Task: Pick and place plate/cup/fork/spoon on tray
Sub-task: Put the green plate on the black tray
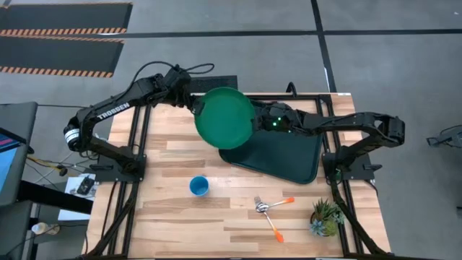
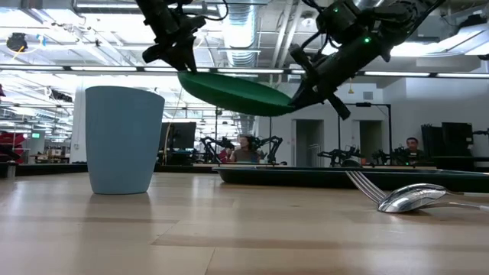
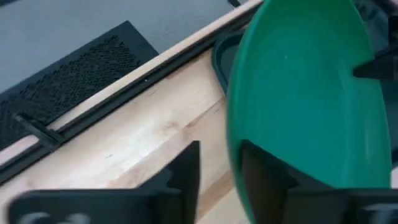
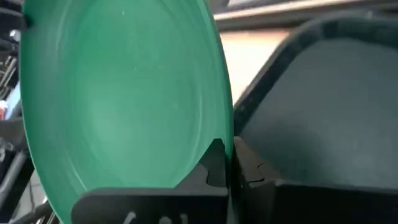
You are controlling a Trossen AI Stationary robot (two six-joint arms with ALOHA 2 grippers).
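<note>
The green plate (image 1: 225,117) hangs in the air over the far left corner of the dark tray (image 1: 289,155), between my two grippers. My right gripper (image 4: 229,163) is shut on its right rim. My left gripper (image 3: 217,171) stands open at the plate's far left rim, one finger on either side of the edge. The blue cup (image 1: 199,186) stands upright on the table, nearer the front. Right of it, the fork (image 1: 267,217) and the spoon (image 1: 276,205) lie crossed at their heads on the wood. My left gripper has the plate's rim (image 3: 234,146) between its parted fingers. One finger (image 3: 264,177) lies over the plate's upper face, the other (image 3: 186,168) stands off outside. Whether either still touches, I cannot tell. My right gripper pinches the plate's rim (image 4: 225,134) between its two fingers, one on each face. It comes from the table's right, slanting down. The plate is lifted clear, tilted with its right side lower (image 2: 283,103).
A small potted plant (image 1: 325,217) stands at the near right corner. The tray (image 2: 306,176) lies flat on the table behind the cutlery. Bare wood stretches left of the cup and along the front edge.
</note>
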